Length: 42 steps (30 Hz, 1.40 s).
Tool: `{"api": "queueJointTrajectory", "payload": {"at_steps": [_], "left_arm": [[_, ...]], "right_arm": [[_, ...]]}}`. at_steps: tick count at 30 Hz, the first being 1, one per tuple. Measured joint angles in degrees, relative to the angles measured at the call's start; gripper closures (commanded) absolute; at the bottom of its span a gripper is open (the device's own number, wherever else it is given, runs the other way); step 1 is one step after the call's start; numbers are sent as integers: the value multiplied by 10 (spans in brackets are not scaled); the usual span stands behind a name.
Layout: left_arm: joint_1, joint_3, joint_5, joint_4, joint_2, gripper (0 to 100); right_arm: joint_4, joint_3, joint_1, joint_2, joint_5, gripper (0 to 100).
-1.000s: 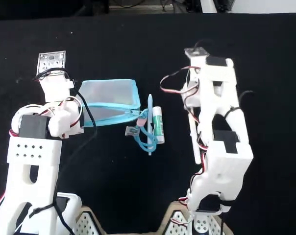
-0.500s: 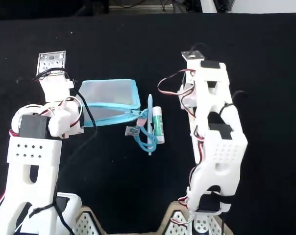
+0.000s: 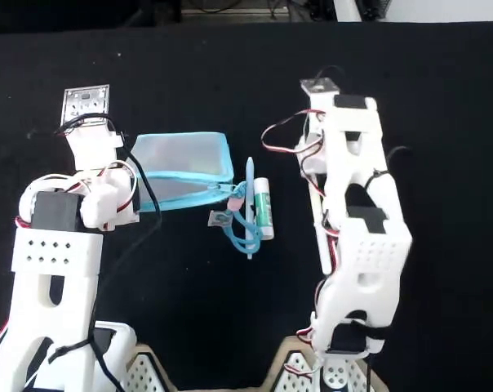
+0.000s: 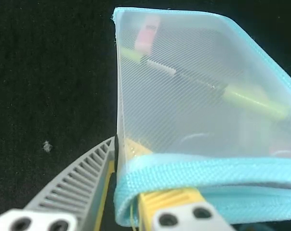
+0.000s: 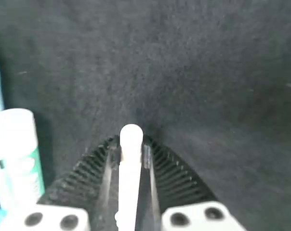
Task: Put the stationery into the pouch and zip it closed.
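Centrally, item one: the pouch (image 3: 185, 159), translucent with blue trim, held up by one corner over the black cloth (image 3: 189, 310) between the two arms and nearer the left one. Contents, seen through its wall: a yellow-green pen (image 4: 251, 98) and a small pink piece (image 4: 148, 36). Its edge facing the arms appears to gape, though the zip pull cannot be made out with certainty. Holder: the left gripper (image 4: 119, 144), fingers clamped on the pouch's trimmed corner, one outside and one apparently inside the mouth. Loose stock just beside the pouch's other end: a blue pen (image 3: 250, 184) and a glue stick (image 3: 264, 208) lying parallel and touching or nearly so, with a looped blue cord (image 3: 245, 233) and a small clear tag (image 3: 220, 219) partly across them. Item in transit: a white stick (image 5: 130, 163), pinched lengthwise between the closed fingers of the right gripper (image 5: 131, 139), low over bare cloth just beside the glue stick (image 5: 18, 154). Step in hand, by judgement: loading, roughly midway; zipping not yet begun. Next move calls for carrying the white stick across to the held-open mouth, lining its long axis with the opening, and releasing it well inside so that it does not snag the trim.
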Motion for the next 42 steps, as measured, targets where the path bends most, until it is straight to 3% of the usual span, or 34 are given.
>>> {"api": "queueJointTrajectory", "payload": {"at_steps": [5, 12, 15, 19, 24, 42], "left_arm": [[0, 0, 0, 0, 0, 967], [0, 0, 0, 0, 0, 967], [0, 0, 0, 0, 0, 967], [0, 0, 0, 0, 0, 967], [0, 0, 0, 0, 0, 967], [0, 0, 0, 0, 0, 967]], "right_arm": [[25, 12, -6, -50, 14, 988], [-9, 107, -18, -105, 215, 988], [-61, 164, -19, -111, 257, 987], [-133, 217, -20, -111, 265, 950], [-110, 221, -35, -111, 243, 825], [-132, 229, -54, -111, 256, 843]]}}
